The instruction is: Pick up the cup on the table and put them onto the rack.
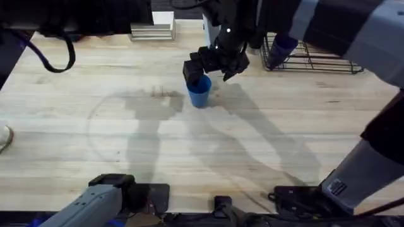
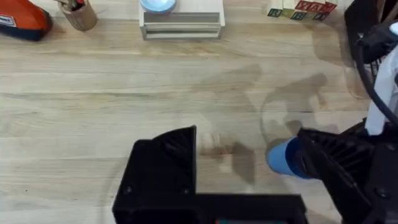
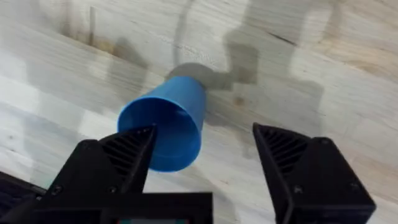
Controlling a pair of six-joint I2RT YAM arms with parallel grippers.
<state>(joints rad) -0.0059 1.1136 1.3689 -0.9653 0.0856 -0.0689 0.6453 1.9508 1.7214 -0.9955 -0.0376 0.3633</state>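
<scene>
One blue cup (image 1: pixel 199 93) upright on the table (image 1: pixel 95 126), one rack (image 1: pixel 309 57) beyond, right hand (image 3: pixel 205 155) spread apart over the cup.

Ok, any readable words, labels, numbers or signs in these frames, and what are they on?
None can be read for certain.
Toy blocks: letters printed on them, too small to read.
Orange object: a white label, blurred.
Blue cup, rack: no text seen.

Blue cup (image 1: pixel 199 93) standing on table, far centre; rack (image 1: pixel 309 57) sitting far right.
Cup plain blue plastic, mouth facing up, tilting slightly. Rack black wire, lying flat, holding a purple-blue cup (image 1: pixel 283 45) at its left end, well apart from the blue cup.
</scene>
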